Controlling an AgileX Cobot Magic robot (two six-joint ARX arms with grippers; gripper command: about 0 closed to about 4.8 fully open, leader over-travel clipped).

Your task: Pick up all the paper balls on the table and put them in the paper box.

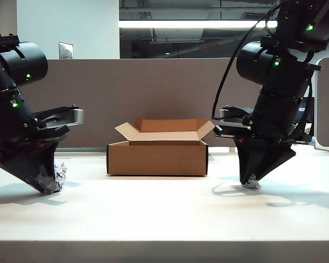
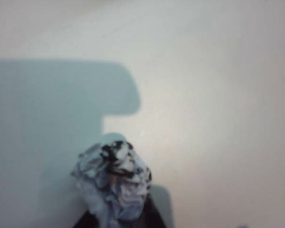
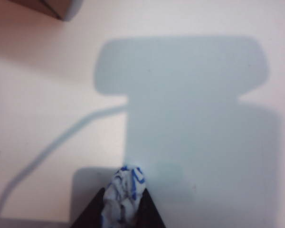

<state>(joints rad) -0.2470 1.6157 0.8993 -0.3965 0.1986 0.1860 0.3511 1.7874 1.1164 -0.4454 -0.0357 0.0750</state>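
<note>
The paper box (image 1: 157, 158) stood mid-counter (image 1: 164, 213), flaps open, its top unobstructed. Bare counter lay on either side between it and each gripper. The left gripper (image 1: 48, 185) sat low at the counter's left, jaws around a paper ball (image 1: 60, 176); the right gripper (image 1: 251, 181) likewise at the right, around another ball (image 1: 252, 184).

The paper box (image 1: 157, 157) stands on the table (image 1: 164, 213), in front of the partition panel (image 1: 153, 87). Left of the box, well apart from it, the left gripper (image 1: 48, 185) reaches down to the tabletop with a paper ball (image 1: 60, 176) between its fingers, the ball resting on the table. Right of the box, nearer to it, the right gripper (image 1: 251, 181) points down at the table with another paper ball (image 1: 252, 183) wedged between its fingertips (image 3: 149, 211).
</note>
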